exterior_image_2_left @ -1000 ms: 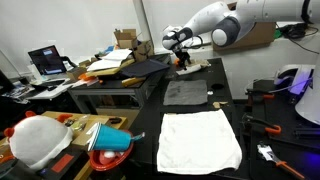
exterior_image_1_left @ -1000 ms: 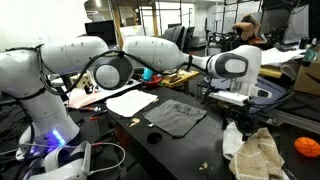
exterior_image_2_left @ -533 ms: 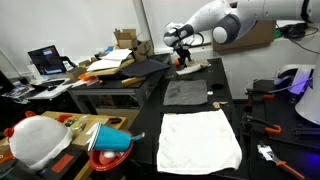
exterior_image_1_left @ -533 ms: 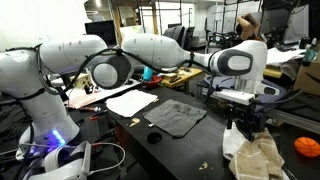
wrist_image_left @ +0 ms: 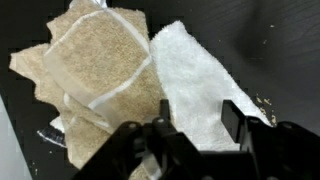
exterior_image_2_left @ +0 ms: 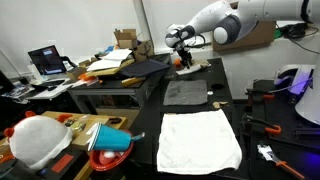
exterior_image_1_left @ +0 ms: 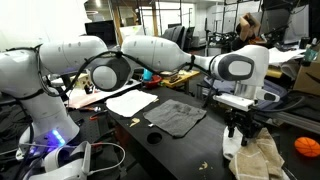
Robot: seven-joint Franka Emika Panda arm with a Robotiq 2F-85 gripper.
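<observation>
The hand [exterior_image_1_left: 238, 128] has been lowered over the white fluffy cloth [wrist_image_left: 195, 80] beside the crumpled beige towel [wrist_image_left: 95, 70] at the tabletop's [exterior_image_1_left: 192, 146] end, fingers half-spread. A deep, white-only pinch is advised.

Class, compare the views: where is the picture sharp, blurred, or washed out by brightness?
Wrist view: the claw is dark and out of focus, the beige towel shows its weave, the white cloth looks washed out. In an exterior view, the arm's base glows violet.

lab: cluttered desk [exterior_image_2_left: 105, 82] with laptop [exterior_image_2_left: 45, 62]
</observation>
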